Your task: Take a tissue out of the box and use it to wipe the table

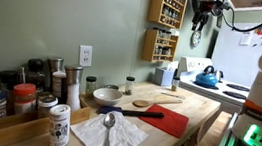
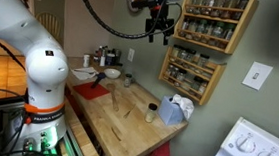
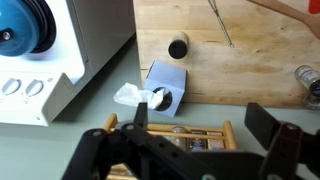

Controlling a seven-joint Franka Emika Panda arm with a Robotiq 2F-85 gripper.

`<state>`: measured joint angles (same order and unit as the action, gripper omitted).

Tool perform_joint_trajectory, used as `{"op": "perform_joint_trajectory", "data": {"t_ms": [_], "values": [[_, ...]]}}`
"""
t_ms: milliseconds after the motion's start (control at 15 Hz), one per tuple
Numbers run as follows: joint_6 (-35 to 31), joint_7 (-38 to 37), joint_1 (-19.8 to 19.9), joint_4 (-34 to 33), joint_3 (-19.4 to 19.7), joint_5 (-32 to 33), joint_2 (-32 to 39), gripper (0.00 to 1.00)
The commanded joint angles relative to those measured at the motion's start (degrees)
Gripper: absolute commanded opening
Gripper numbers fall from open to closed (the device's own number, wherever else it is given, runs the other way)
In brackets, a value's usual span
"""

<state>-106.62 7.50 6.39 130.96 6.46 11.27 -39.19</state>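
Observation:
The box [image 3: 168, 80] is a small pale blue-grey carton at the counter's end beside the stove; it shows in both exterior views [image 1: 164, 76] [image 2: 172, 113]. A crumpled white tissue [image 3: 128, 95] sticks out of its round opening. The table [image 3: 230, 60] is a light wooden counter top, seen in both exterior views [image 1: 192, 109] [image 2: 125, 132]. My gripper [image 3: 200, 125] is open and empty, high above the box, level with the wall spice rack in both exterior views [image 1: 200, 16] [image 2: 161, 25].
A wooden spice rack [image 2: 208, 38] hangs on the wall just by the gripper. A blue kettle [image 3: 25, 25] stands on the white stove [image 3: 60, 85]. A small dark-lidded jar [image 3: 178, 47] stands near the box. A napkin with a spoon [image 1: 108, 133], a red cloth [image 1: 170, 120], a bowl [image 1: 107, 96] and spice jars [image 1: 22, 98] lie further along.

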Motion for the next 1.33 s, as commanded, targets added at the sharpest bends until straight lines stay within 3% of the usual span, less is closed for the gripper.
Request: {"op": "perform_joint_trajectory", "data": {"t_ms": [0,267,533,667,733,933,1267], "values": [[0.2,-0.2,-0.3,-0.2,0.2,0.1,0.0,1.00],[-5.4,-2.0,2.1,-2.9,4.4,-0.5,7.0,1.00],[-16.4,3.6,1.6,-6.5,11.1,-5.1,17.2,1.00],[-17.4,9.5,0.1,-8.6,14.1,-11.4,21.5,1.00],[-17.0,5.8,2.7,-5.1,10.8,-7.7,16.7,1.00],[-17.6,8.8,2.4,-7.9,12.1,-10.7,21.7,1.00],[-17.6,8.9,2.2,-8.8,12.1,-10.8,22.1,1.00]]}}
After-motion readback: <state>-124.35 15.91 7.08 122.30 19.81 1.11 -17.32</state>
